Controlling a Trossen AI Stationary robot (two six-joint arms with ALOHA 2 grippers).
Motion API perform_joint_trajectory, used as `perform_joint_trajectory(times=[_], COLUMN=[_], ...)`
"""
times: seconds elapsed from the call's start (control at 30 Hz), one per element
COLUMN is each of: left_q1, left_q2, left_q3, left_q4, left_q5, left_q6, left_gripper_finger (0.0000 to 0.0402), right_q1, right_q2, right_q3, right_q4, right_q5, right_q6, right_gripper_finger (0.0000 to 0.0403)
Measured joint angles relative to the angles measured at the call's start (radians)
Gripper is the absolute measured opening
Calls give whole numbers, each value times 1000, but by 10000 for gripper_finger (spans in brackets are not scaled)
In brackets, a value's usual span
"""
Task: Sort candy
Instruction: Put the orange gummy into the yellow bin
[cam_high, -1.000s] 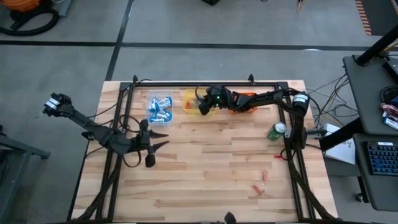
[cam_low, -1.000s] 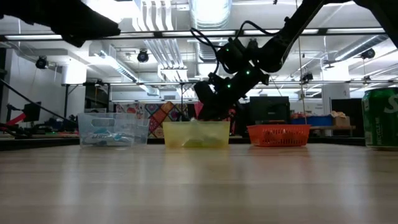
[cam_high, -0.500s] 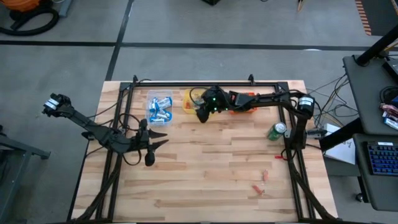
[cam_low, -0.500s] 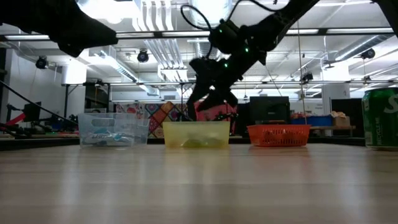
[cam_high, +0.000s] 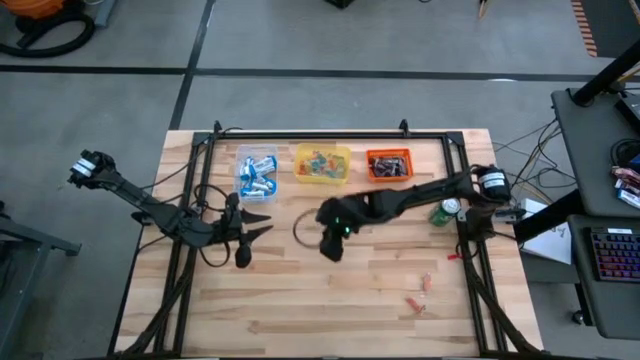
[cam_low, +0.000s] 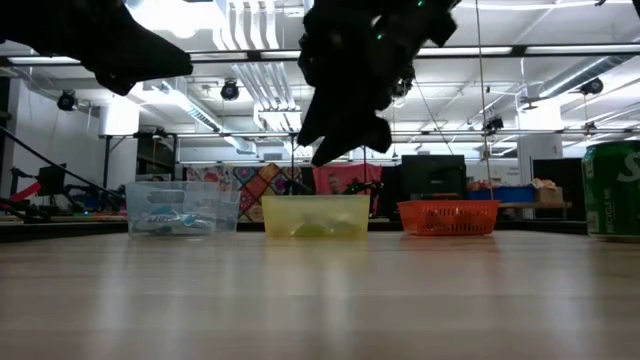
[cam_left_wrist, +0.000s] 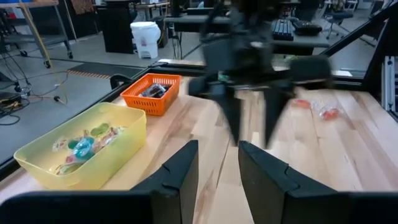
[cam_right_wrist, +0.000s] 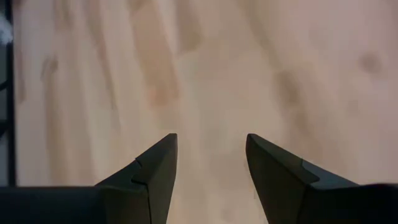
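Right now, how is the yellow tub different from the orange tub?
The yellow tub sits in the middle of the row, while the orange tub sits at the end nearest the green can. The yellow tub holds colourful little sweets; the orange tub holds dark brown ones. The yellow tub looks wider than the orange tub. Both are rectangular tubs at the table's far edge with candy inside.

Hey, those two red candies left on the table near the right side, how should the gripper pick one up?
Take the nearer red candy from straight above, pinching across its short middle. It lies flat on the bare wood table, apart from the other red candy, so nothing crowds it. The right gripper is open, empty and closest.
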Motion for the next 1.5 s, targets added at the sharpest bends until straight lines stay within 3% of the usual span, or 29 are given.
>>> perform_joint_trajectory(times=[0.13, 0.4, 0.6, 0.93, 1.37, 1.5], left_q1=[0, 0, 0, 0, 0, 0], left_q2=[14, 41, 54, 58, 58, 58], left_q3=[0, 0, 0, 1, 1, 1], left_q4=[3, 5, 5, 5, 4, 4], left_q5=[0, 0, 1, 1, 1, 1], left_q6=[-1, -18, -40, -29, -26, -26], left_gripper_finger=[97, 97, 97, 97, 97, 97], right_q1=[79, 264, 429, 611, 618, 618], right_q2=[-2, -2, -3, -13, 89, 109], right_q3=[0, 8, 8, -8, -64, -68], right_q4=[-73, -456, -717, -762, -699, -686], right_q5=[-2, -5, -98, -149, -112, -101], right_q6=[97, 413, 686, 991, 876, 811], right_gripper_finger=[182, 182, 185, 192, 190, 165])
